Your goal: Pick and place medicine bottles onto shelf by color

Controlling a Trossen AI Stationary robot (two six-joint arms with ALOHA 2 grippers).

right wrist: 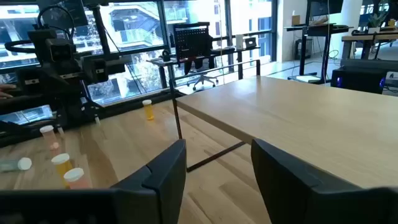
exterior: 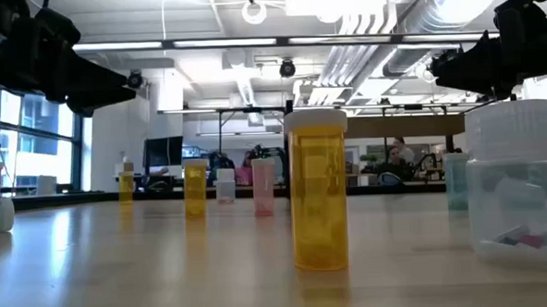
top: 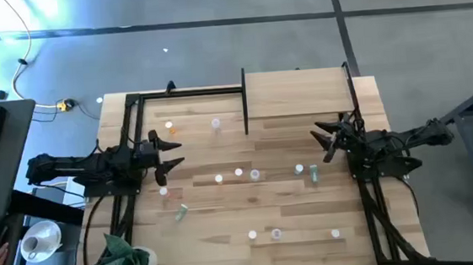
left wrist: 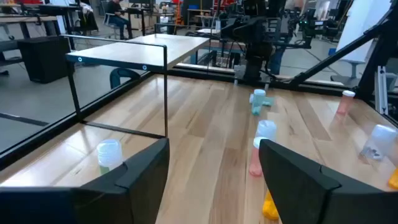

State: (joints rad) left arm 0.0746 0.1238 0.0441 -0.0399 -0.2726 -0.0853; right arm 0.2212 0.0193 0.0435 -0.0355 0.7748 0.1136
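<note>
1. About a dozen medicine bottles (top: 238, 173) are scattered on the tabletop (top: 227, 222); the exact count is unclear.
2. Most stand upright with caps up; a green bottle (top: 180, 211) lies on its side at near left, long axis diagonal.
3. One shelf (top: 297, 93) sits at far right, bare.
4. Left gripper (top: 170, 154) hovers at left, fingers spread, empty.
5. Right gripper (top: 324, 141) hovers near the shelf, fingers apart, empty.
</note>
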